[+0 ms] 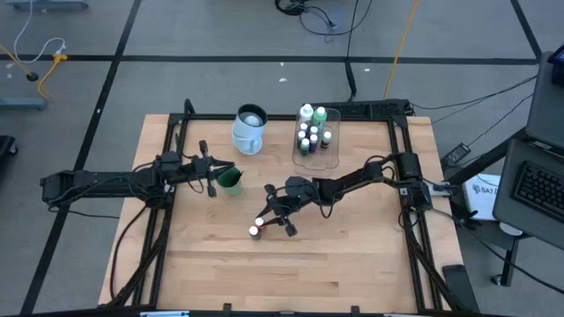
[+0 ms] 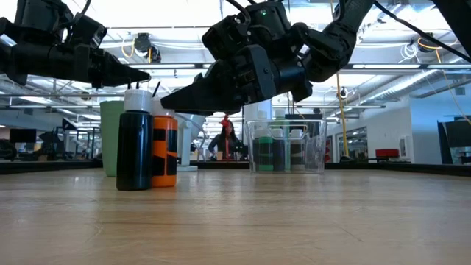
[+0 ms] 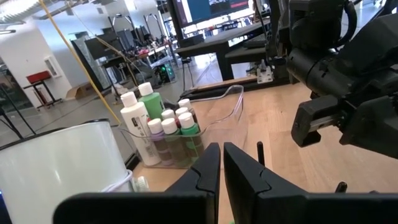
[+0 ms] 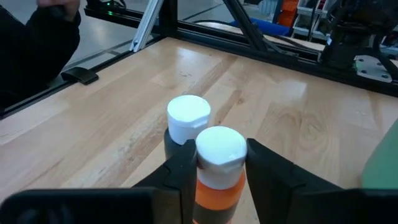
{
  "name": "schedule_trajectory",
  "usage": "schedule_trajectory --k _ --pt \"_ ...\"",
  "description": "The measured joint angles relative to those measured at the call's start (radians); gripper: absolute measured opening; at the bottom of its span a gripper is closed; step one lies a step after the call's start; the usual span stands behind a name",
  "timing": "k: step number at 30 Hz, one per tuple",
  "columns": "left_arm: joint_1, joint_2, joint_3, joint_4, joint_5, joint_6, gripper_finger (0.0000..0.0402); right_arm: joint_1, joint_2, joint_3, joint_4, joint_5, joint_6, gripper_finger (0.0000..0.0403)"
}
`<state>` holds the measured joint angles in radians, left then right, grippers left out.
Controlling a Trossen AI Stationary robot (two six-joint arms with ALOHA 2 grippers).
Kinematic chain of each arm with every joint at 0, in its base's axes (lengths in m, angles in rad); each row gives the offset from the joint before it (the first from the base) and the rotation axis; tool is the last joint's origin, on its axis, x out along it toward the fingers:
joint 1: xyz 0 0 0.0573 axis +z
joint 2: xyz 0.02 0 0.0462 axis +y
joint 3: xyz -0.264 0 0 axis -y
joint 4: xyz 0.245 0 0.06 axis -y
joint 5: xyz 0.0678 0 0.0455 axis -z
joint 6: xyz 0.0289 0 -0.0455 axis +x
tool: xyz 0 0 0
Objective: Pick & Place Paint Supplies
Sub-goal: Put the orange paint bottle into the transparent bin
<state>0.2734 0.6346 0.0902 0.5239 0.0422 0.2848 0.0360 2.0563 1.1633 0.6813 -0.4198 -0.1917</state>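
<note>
Orange paint bottle, white-capped, upright on the worktop just beside a dark bottle. Right gripper astride its cap, jaws narrowed, touching both sides. Left gripper over a green cup, jaws closed, holding nothing. Other bottles in the clear tray.

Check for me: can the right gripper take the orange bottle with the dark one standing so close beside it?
Probably yes. The right gripper already has its fingers either side of the orange bottle, just under its white cap; the dark bottle stands beyond them, out of the way.
</note>
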Motion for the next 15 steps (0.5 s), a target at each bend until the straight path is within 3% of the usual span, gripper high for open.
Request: schedule_trajectory --k 7,15 --pt "0.0 0.0 0.0 -0.019 0.0 0.001 0.0026 -0.003 -0.189 -0.001 -0.185 0.006 -0.044 0.0105" --pt "0.0 0.0 0.0 -0.023 0.0 0.0 0.0026 -0.004 -0.552 -0.004 -0.579 0.217 -0.124 0.0109"
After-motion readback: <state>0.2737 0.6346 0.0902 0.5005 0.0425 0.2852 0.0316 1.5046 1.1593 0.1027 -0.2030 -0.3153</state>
